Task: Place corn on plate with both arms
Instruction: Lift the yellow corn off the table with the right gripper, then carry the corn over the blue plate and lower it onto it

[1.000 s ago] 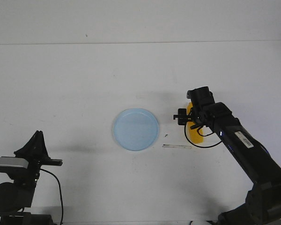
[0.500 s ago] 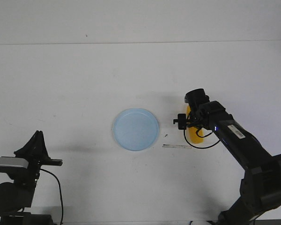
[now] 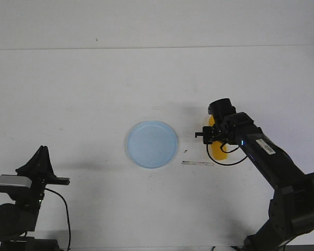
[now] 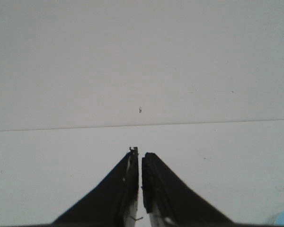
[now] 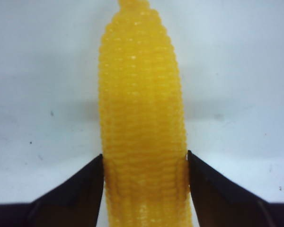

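Bare table (image 3: 83, 89) surrounds the plate (image 3: 152, 144) mid-table; toward the right edge, the bent right gripper (image 5: 144, 165) clamps the corn (image 5: 142, 123); left gripper (image 4: 140, 163) closed, near-left corner.

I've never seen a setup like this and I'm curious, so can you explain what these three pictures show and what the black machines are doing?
These are two black robot arms at a white table. One picture looks forward over the table; the other two come from small cameras on each arm's wrist.

On the table lies a round pale-blue plastic plate, with nothing on it. Beside it, towards the right arm, lies a bright yellow corn cob.

The right wrist picture shows the right hand with its two dark fingers pressed against the cob's sides, gripping it. The left hand, parked near the table's front left corner, is closed on nothing; its camera sees mostly blank wall.
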`<action>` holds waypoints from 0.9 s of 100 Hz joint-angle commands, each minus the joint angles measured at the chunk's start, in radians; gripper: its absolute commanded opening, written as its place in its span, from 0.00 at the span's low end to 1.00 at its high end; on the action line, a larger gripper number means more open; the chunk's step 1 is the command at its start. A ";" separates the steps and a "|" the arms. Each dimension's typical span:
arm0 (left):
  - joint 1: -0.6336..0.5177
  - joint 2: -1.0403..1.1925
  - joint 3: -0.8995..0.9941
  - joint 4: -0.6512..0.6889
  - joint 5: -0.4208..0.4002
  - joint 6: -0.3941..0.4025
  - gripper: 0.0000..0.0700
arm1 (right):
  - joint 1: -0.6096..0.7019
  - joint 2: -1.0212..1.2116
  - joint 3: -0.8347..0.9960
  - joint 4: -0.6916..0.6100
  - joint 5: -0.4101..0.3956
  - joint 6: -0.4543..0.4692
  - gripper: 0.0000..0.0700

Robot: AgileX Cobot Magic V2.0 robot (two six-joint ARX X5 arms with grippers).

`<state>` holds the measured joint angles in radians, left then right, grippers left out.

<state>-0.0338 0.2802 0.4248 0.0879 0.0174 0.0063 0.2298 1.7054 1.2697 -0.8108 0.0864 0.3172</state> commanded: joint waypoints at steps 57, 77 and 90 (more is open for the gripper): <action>0.001 -0.001 0.009 0.010 -0.003 0.004 0.00 | 0.146 -0.068 0.105 0.148 -0.468 0.074 0.40; 0.001 -0.001 0.009 0.010 -0.003 0.004 0.00 | 0.241 -0.022 0.104 0.183 -0.487 0.126 0.40; 0.001 -0.001 0.009 0.010 -0.003 0.004 0.00 | 0.275 0.034 0.104 0.188 -0.487 0.164 0.40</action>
<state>-0.0338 0.2802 0.4248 0.0879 0.0174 0.0063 0.4938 1.6928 1.3640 -0.6350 -0.3985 0.4385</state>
